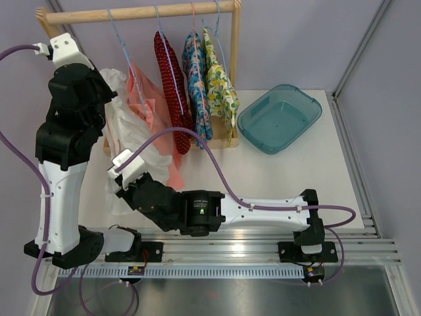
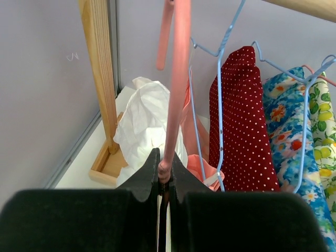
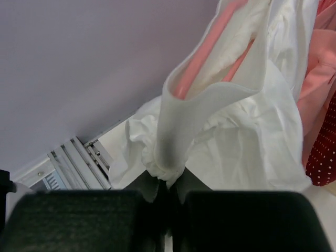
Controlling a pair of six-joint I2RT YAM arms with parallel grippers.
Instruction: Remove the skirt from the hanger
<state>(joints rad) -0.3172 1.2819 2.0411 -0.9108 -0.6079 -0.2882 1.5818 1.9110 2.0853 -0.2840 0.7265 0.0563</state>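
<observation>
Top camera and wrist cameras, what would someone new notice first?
Probably the wooden rack at the back, hung with bright clothes like the red spotted garment. At its left end, the left end effector pinches a pink hanger, while the right end effector is shut on the white skirt that hangs on it. A teal tub sits to the right of the rack.

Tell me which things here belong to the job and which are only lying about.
Job: skirt; hanger; left gripper, shut on hanger; right gripper, shut on skirt.
Lying about: rack; basin; red garment; floral garments; pink garment.
</observation>
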